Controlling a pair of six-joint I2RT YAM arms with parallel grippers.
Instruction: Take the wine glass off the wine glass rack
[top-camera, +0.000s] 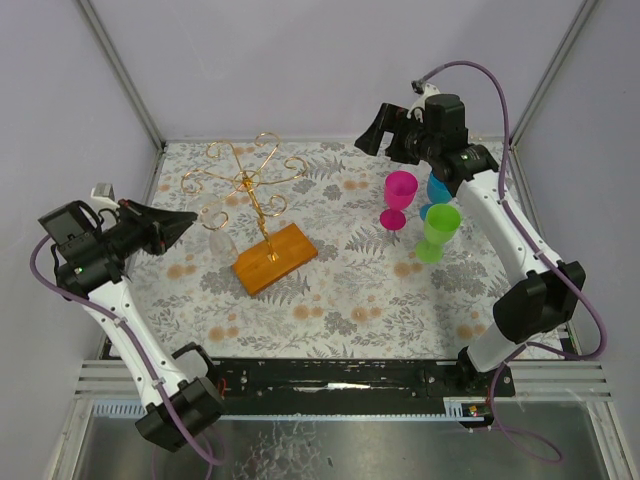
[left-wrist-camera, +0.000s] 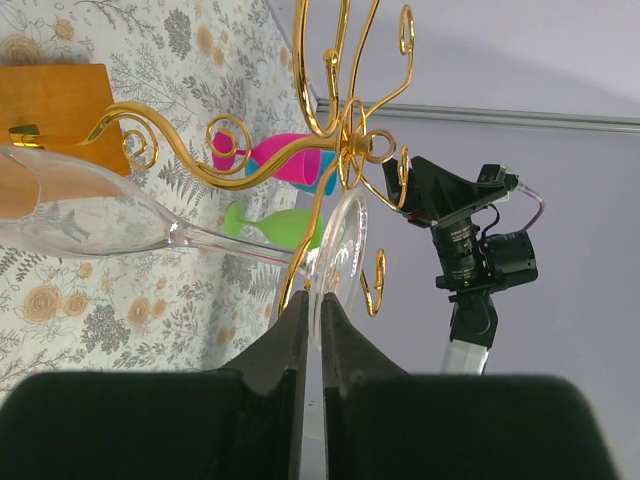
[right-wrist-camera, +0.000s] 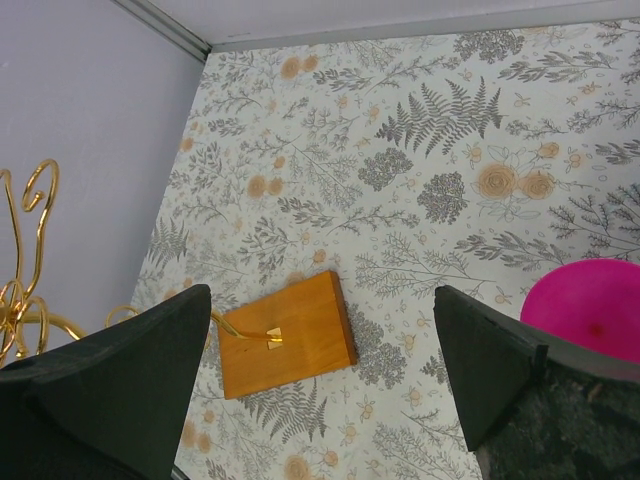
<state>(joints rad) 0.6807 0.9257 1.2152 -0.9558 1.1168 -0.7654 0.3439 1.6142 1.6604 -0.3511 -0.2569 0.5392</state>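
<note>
The wine glass rack (top-camera: 250, 183) is a gold wire tree on an orange-brown wooden base (top-camera: 275, 258), left of the table's middle. A clear wine glass (top-camera: 220, 241) hangs upside down from one of its left arms. In the left wrist view the wine glass's bowl (left-wrist-camera: 80, 215) lies to the left, its stem runs through a gold arm (left-wrist-camera: 215, 172), and its round foot (left-wrist-camera: 345, 250) stands edge-on. My left gripper (left-wrist-camera: 313, 300) is shut on the rim of that foot. My right gripper (right-wrist-camera: 320, 300) hangs open high over the back right, near the pink goblet, holding nothing.
A pink goblet (top-camera: 398, 197), a blue one (top-camera: 437, 187) and a green one (top-camera: 437, 231) stand together at the right of the floral tablecloth (top-camera: 340, 290). Grey walls close the back and both sides.
</note>
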